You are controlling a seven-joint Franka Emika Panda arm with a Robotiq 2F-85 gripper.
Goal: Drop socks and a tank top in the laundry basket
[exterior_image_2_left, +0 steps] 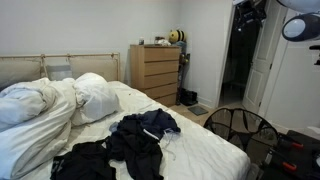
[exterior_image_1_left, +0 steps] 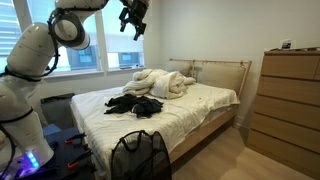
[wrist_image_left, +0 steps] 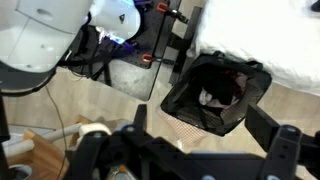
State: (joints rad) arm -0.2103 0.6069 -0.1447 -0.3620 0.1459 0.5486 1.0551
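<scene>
The pincer (exterior_image_1_left: pixel 133 20) hangs high above the foot of the bed (exterior_image_1_left: pixel 205 100); in the wrist view its jaws stand wide apart with nothing between them. The laundry basket (wrist_image_left: pixel 180 100) stands on the floor below the pincer, just beside the foot of the bed, with pale and reddish cloth inside. Dark clothes (exterior_image_2_left: pixel 130 145) lie spread on the mattress.

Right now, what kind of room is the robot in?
Most likely a bedroom: there is a bed with rumpled white bedding, a wooden dresser, and a black mesh laundry basket beside the bed.
</scene>
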